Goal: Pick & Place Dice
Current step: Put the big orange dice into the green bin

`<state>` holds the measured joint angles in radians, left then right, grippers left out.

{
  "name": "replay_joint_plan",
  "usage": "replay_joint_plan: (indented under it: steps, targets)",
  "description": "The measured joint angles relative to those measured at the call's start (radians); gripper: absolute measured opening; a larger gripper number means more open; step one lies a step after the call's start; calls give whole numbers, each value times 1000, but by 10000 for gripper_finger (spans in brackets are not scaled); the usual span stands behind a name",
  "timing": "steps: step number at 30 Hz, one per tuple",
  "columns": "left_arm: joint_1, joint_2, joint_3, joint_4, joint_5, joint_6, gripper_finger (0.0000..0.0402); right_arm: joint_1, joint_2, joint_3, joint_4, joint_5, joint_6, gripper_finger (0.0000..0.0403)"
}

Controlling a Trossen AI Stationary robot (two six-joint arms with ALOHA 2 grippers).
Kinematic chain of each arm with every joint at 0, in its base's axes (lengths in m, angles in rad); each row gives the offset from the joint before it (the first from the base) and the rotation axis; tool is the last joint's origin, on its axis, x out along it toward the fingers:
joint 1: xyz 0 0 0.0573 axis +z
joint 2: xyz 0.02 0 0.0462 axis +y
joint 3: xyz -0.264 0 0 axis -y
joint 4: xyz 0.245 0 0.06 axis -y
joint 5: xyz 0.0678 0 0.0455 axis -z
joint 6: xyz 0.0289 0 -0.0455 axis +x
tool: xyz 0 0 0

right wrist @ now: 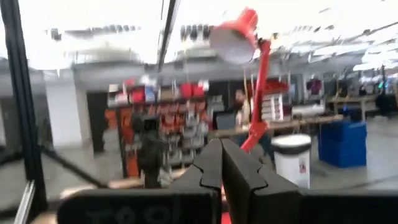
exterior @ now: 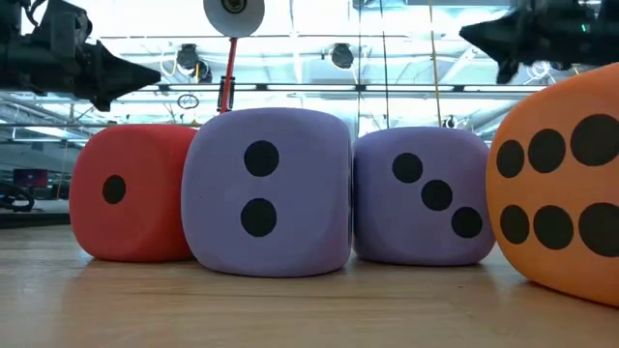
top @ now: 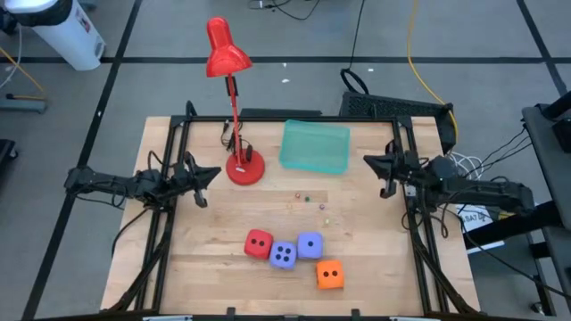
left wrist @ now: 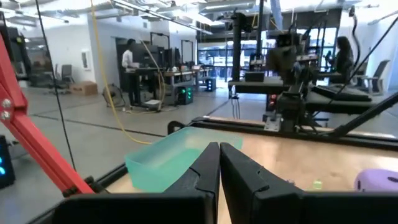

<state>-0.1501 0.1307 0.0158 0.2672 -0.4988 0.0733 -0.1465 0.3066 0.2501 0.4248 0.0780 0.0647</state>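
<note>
Four dice sit flat on the wooden table near its front edge: a red one (top: 258,242), two purple ones (top: 283,255) (top: 310,244) and an orange one (top: 329,275). In the low view they stand in a row: red (exterior: 131,193), purple (exterior: 266,193), purple (exterior: 426,198), orange (exterior: 561,193). My left gripper (top: 210,174) hovers shut at the table's left side, next to the lamp base. My right gripper (top: 373,162) hovers shut at the right side. Both are raised well above the dice, with nothing between their fingers (left wrist: 219,149) (right wrist: 221,146).
A red desk lamp (top: 230,62) stands on its round base (top: 244,168) at the table's far left. A teal tray (top: 315,147) lies at the far middle. Small bits (top: 308,198) dot the table's centre. Black frame rails (top: 169,223) run along both sides.
</note>
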Motion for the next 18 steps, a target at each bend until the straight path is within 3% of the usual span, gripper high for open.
replay_joint_plan:
  steps: [3,9,18]
  targets:
    - [0,0,2,-2,-10,24,21,45,102,155,-196,18,-33,3]
    - [0,0,24,-2,-27,30,21,158,299,491,-669,175,-41,46]
    - [0,0,27,-11,-96,-4,21,368,580,826,-1048,240,96,144]
